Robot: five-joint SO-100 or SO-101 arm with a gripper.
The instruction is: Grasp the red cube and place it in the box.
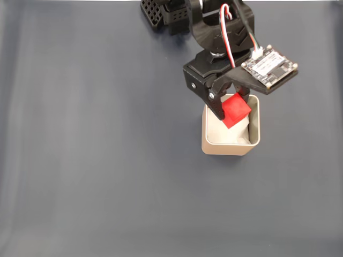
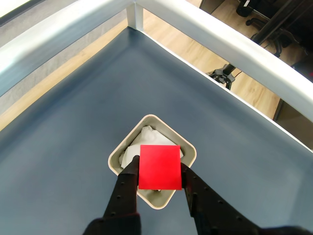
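Red cube (image 2: pixel 159 167), matte and flat-faced, sits clamped between black jaws above the beige round-cornered box (image 2: pixel 117 152).

The red cube (image 2: pixel 159 167) has plain matt faces. The box (image 1: pixel 230 146) looks like smooth beige plastic, its white padding (image 2: pixel 130 152) soft and crumpled, perhaps paper or cloth. The gripper (image 2: pixel 160 171) is matt black plastic. The table cover (image 1: pixel 96 150) is smooth and dull.

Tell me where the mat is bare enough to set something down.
In the fixed view the dark mat is bare everywhere left of the box and across the strip below it. It is crowded only at upper right, where the gripper holds the red cube over the box, with the arm's base behind.
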